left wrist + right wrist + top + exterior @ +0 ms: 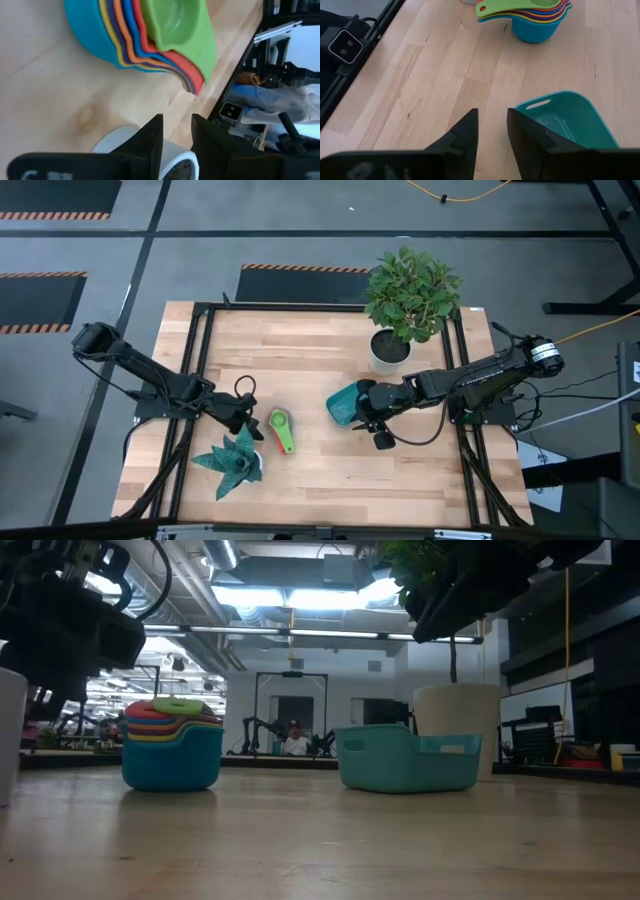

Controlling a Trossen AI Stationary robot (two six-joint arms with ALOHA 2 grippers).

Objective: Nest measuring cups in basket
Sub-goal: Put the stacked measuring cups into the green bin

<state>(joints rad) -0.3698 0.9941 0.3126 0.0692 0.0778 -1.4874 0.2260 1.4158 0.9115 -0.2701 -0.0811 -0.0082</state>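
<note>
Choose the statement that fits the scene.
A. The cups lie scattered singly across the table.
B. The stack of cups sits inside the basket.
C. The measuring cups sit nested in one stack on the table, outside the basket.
C: the measuring cups stand stacked on the table, apart from the empty basket.

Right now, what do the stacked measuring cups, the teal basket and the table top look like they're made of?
Measuring cups: likely moulded plastic, bright solid colours, a soft sheen inside the green top cup.
Basket: probably plastic too, smooth thin teal walls with a cut-out handle slot.
Table: wood, pale planks with visible grain, matte.
</note>
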